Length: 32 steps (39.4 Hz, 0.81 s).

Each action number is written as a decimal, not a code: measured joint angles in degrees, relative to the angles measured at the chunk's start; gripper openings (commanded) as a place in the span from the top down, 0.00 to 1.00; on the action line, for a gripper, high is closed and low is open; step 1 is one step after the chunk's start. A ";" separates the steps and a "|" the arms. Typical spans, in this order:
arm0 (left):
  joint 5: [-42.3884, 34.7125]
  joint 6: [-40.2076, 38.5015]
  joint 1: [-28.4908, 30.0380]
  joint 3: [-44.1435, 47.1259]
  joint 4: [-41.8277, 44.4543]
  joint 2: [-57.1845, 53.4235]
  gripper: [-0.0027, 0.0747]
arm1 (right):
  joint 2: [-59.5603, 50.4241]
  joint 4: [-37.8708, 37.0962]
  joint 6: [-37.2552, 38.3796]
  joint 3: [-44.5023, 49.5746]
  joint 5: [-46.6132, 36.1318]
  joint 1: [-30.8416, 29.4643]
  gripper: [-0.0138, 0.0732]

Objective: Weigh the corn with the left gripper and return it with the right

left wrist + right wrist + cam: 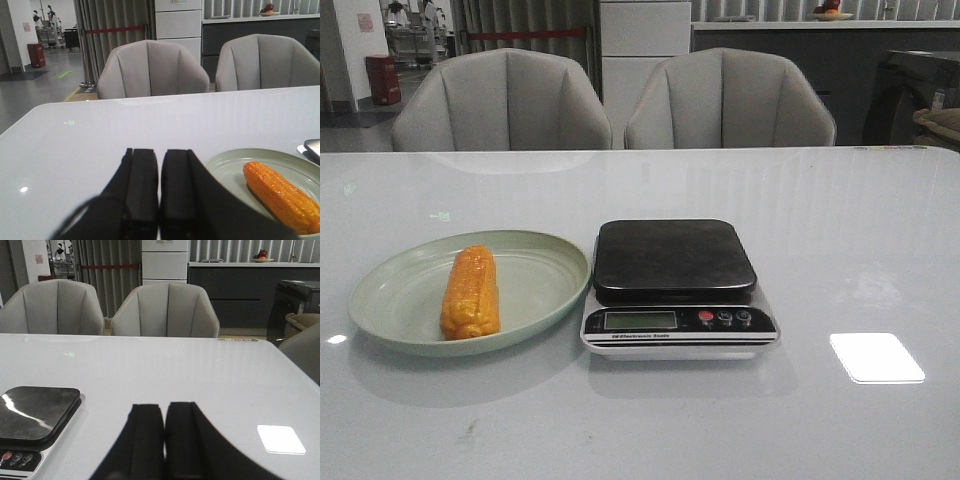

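Note:
The orange-yellow corn lies on a pale green plate at the left of the table; it also shows in the left wrist view. A kitchen scale with a black platform stands just right of the plate, empty; it also shows in the right wrist view. My left gripper is part open and empty, well above the table, left of the plate. My right gripper is part open and empty, right of the scale. Neither gripper shows in the front view.
Two grey chairs stand behind the table's far edge. A bright reflection lies on the white tabletop right of the scale.

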 measured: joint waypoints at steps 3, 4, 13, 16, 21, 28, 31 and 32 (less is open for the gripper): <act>-0.56 0.00 0.00 0.00 0.00 0.00 0.82 | 0.00 0.00 0.00 0.00 0.00 0.00 0.65; -1.20 0.00 0.00 0.00 0.00 0.00 0.82 | 0.00 0.00 0.00 0.00 0.00 0.00 0.65; -14.36 0.00 0.00 -0.34 -1.96 0.00 0.82 | 0.00 0.00 0.00 0.00 0.00 0.00 0.65; -12.38 -0.10 0.00 -1.95 -2.40 0.00 0.82 | 0.00 0.00 0.00 0.00 0.03 0.00 0.65; -3.73 -0.22 0.00 -9.09 -2.58 2.11 0.82 | 0.00 0.00 0.00 0.00 0.13 0.00 0.65; 9.22 -0.22 0.00 -18.83 -2.62 11.15 0.82 | 0.00 0.00 0.00 0.00 0.13 0.00 0.65; 13.91 -0.22 0.00 -20.93 -2.62 15.10 0.82 | 0.00 0.00 0.00 0.00 0.13 0.00 0.65; 15.08 -0.22 0.00 -21.12 -2.62 15.89 0.82 | 0.00 0.00 0.00 0.00 0.16 0.00 0.65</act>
